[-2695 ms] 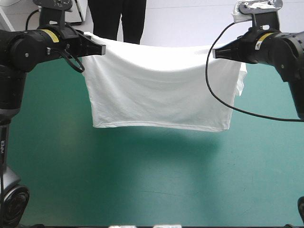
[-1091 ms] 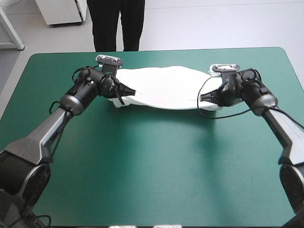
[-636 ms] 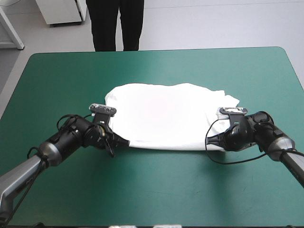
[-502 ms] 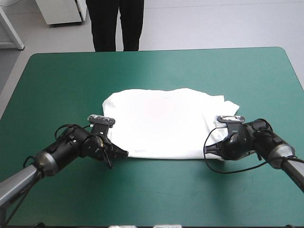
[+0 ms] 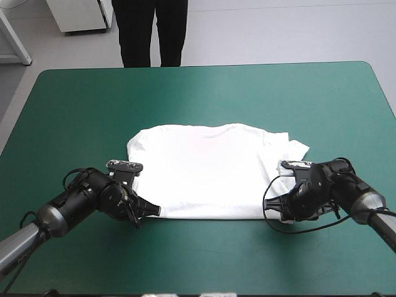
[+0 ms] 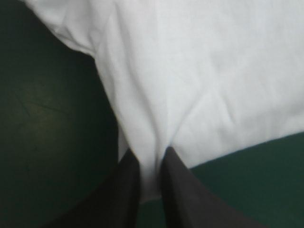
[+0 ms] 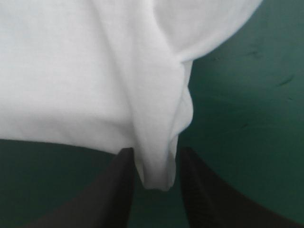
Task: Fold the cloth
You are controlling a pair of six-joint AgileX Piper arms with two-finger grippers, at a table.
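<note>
I count one white T-shirt (image 5: 204, 170) on one table (image 5: 204, 86) with a teal-green cover. My feeds show two grippers, one left gripper (image 5: 154, 211) and one right gripper (image 5: 271, 208), each with two black fingers (image 6: 124, 194).

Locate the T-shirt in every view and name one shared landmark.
High view: T-shirt spread flat, mid-table.
Left wrist view: its corner between jaws of the left gripper.
Right wrist view: a bunched corner between jaws of the right gripper.
Shared: teal-green cover along the near hem.
</note>
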